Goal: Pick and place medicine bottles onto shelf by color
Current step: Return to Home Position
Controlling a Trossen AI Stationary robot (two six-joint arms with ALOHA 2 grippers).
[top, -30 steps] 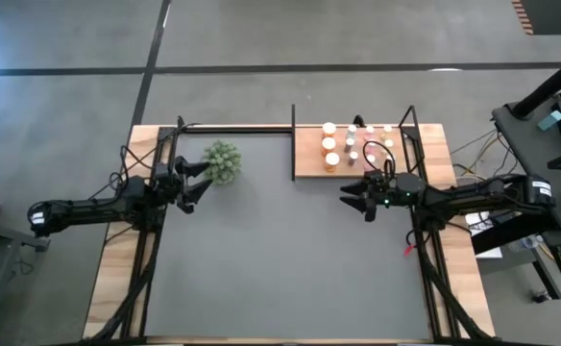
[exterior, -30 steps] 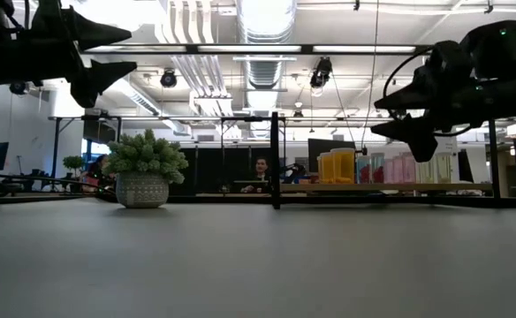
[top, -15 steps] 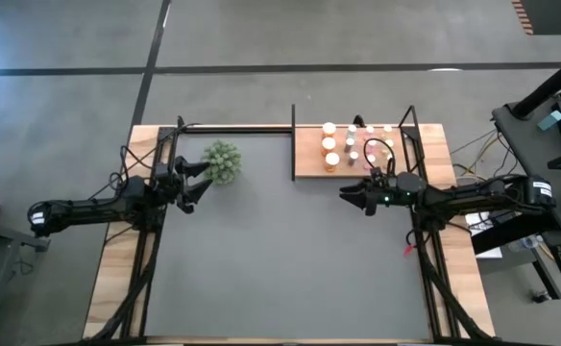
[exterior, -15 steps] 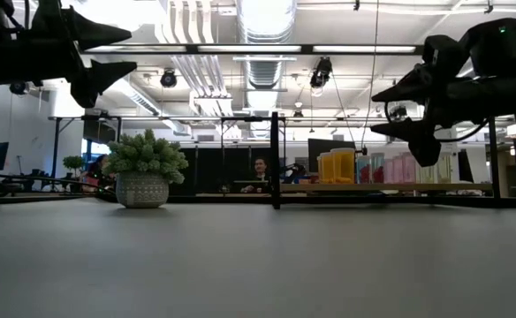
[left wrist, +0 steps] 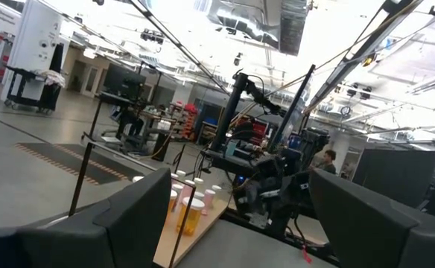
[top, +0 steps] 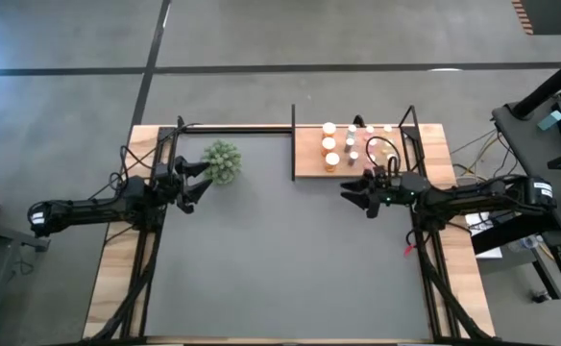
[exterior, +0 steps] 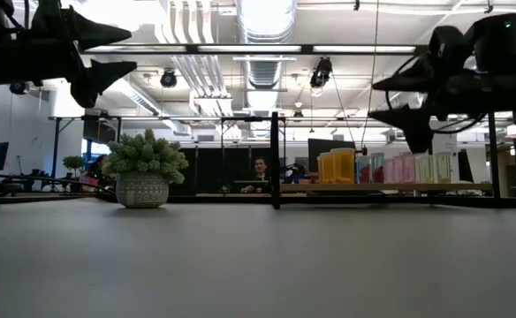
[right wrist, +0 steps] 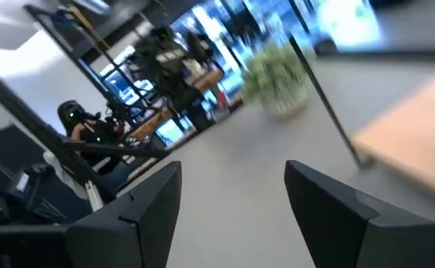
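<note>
Tabletop, dark grey and edged in pale wood, carries the shelf at its far right, where the medicine bottles stand in rows, orange ones beside pink and paler vials; a potted green plant sits far left. The right gripper hovers just before the shelf and the left gripper beside the plant, both spread wide and empty. Beyond, the low view shows a workshop with ceiling ducts and a seated person.

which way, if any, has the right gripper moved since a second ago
Yes: in the low view the right gripper has risen slightly, farther above the shelf.
</note>
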